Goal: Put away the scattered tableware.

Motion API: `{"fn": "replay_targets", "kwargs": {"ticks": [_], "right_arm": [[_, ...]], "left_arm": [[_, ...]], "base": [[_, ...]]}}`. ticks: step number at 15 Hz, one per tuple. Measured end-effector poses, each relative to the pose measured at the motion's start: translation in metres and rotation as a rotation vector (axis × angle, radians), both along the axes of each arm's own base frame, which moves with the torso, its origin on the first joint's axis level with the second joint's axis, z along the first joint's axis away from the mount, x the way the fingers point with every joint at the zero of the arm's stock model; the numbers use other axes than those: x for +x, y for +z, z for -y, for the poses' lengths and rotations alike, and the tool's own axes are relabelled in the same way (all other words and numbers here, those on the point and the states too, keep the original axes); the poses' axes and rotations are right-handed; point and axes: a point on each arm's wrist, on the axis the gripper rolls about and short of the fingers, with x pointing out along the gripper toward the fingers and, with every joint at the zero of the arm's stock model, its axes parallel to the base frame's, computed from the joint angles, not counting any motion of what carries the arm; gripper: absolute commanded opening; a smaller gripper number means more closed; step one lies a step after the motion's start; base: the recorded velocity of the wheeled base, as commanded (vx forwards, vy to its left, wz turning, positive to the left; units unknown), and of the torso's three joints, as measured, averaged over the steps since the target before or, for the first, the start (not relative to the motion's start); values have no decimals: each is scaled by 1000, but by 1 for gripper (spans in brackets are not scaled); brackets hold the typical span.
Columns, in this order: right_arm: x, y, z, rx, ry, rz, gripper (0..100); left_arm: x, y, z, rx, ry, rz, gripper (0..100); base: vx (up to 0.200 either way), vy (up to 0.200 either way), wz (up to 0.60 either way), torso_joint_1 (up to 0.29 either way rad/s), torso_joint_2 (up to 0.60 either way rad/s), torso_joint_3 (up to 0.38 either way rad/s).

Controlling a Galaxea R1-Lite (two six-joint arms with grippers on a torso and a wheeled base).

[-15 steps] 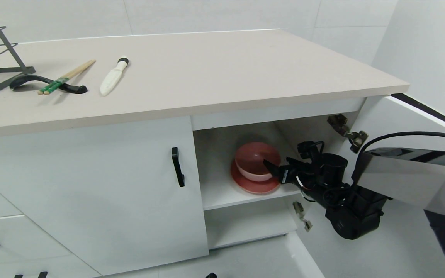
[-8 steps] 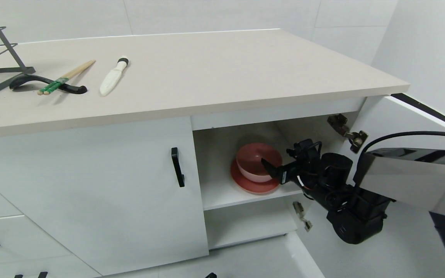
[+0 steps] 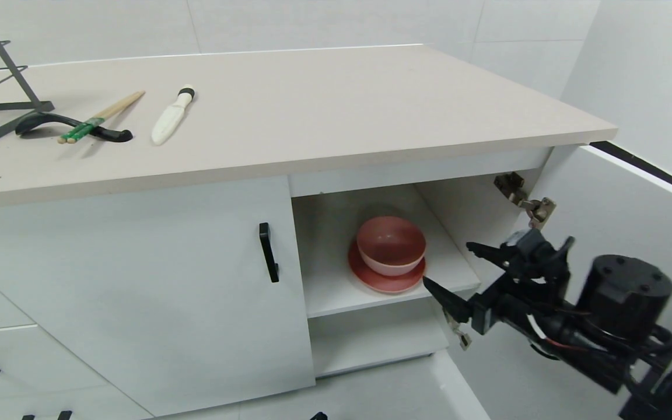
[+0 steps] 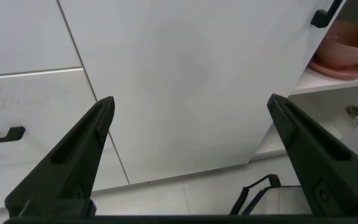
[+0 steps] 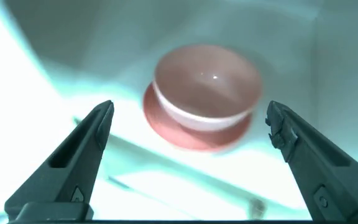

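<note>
Plainly the right claw (image 3: 448,263) is spread wide and holds nothing. It hangs just outside the open cabinet, near the front edge of the shelf (image 3: 330,291) and a little above it. The left claw (image 4: 191,102) is equally wide and empty, low before the closed door (image 4: 166,74).

On that shelf the pink bowl (image 3: 391,244) sits upright on the red plate (image 3: 385,283), so those two look put away. Clearing the arm is probably the step in hand. It should draw straight back from the shelf edge and the hinge (image 3: 525,201), then rise above the tabletop (image 3: 312,105) before swinging across.

Farther off, near the tabletop's left end, the chopsticks (image 3: 100,116) lie across the black spoon (image 3: 50,123), with a white-handled tool (image 3: 171,116) beside them. The left arm seems better placed for these. I would lift the chopsticks first, pinching from above.

The right wrist view looks down into the bowl and confirms nothing lies between the fingers. The left wrist view gives the left claw's spread, and the head view gives the tabletop pieces.
</note>
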Motion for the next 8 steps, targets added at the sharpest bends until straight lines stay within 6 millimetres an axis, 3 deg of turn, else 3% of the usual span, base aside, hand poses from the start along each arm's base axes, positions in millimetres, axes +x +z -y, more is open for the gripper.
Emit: {"fn": "replay_targets", "kwargs": {"ticks": [5, 8], "right_arm": [[-69, 48, 50, -15, -74, 157, 100], [-111, 47, 78, -58, -136, 30, 100]], "left_arm": [[0, 0, 0, -4, 1, 0, 100], [0, 0, 0, -4, 2, 0, 100]], "base": [[0, 0, 0, 0, 0, 0], [0, 0, 0, 0, 0, 0]]}}
